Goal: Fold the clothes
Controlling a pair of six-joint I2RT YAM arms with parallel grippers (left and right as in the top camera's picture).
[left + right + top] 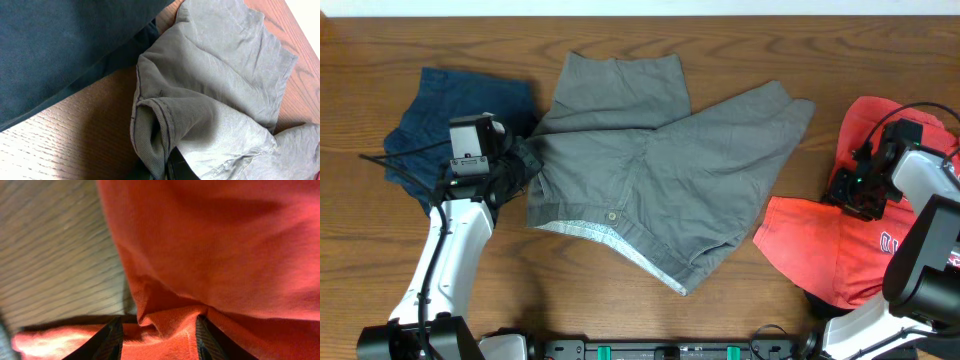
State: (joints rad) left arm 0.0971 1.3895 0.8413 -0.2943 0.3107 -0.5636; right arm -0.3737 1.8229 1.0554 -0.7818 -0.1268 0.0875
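The grey shorts (660, 170) lie spread in the middle of the table, with the waist button and pale inner waistband at the front. My left gripper (525, 160) is shut on the hem at their left edge; the left wrist view shows the jaws (162, 167) pinching a fold of grey cloth (225, 75). The dark navy garment (440, 110) lies crumpled at the far left, beside that arm, and also shows in the left wrist view (60, 45). The red T-shirt (820, 250) with white-edged navy print lies at the right. My right gripper (842, 190) is open on it, its fingers (157, 335) straddling a raised fold of red cloth (215, 245).
The wooden table (380, 230) shows bare at the front left and between the shorts and the T-shirt. The right arm's body (930, 240) covers part of the T-shirt. The table's far edge (640, 12) runs along the top.
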